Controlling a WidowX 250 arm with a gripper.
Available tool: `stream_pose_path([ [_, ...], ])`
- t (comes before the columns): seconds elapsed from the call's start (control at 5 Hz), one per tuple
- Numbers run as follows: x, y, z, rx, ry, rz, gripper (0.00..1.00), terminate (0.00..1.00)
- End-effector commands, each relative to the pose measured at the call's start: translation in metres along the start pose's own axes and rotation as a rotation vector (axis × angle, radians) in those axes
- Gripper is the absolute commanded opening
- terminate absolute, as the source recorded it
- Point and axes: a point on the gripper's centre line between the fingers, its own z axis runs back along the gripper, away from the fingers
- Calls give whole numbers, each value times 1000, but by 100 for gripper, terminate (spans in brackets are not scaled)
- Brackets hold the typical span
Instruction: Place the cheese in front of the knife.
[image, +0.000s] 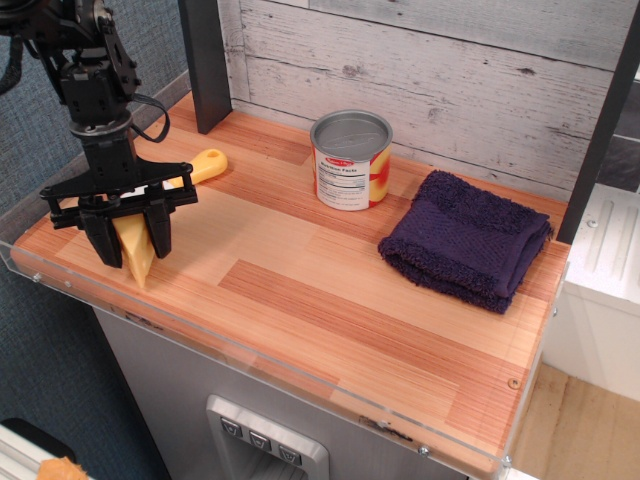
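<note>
Cheese (134, 252) pinched in tool (128, 243) | knife (203, 165) blade hidden behind tool

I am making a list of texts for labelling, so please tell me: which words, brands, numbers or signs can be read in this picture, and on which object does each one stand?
Can, white label: a small red logo and lines of dark print, all too blurred to read.
Panel buttons below the table: no readable marks.
Cheese, knife handle, towel, gripper: no text visible.
</note>
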Motion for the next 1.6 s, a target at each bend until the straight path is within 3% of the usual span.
stream_pose_path([
  [0.0,3,4,16,13,-25,7,100,0],
  [0.4,0,-1,35,4,-53,-18,100,0],
  [0.8,-11,-17,66,49,-136,-182,100,0],
  [1.0,-19,-36,77,139,-156,-416,100,0],
  [1.2,-28,-57,81,111,-171,-666,100,0],
  [1.4,-52,-75,90,110,-207,-834,100,0],
])
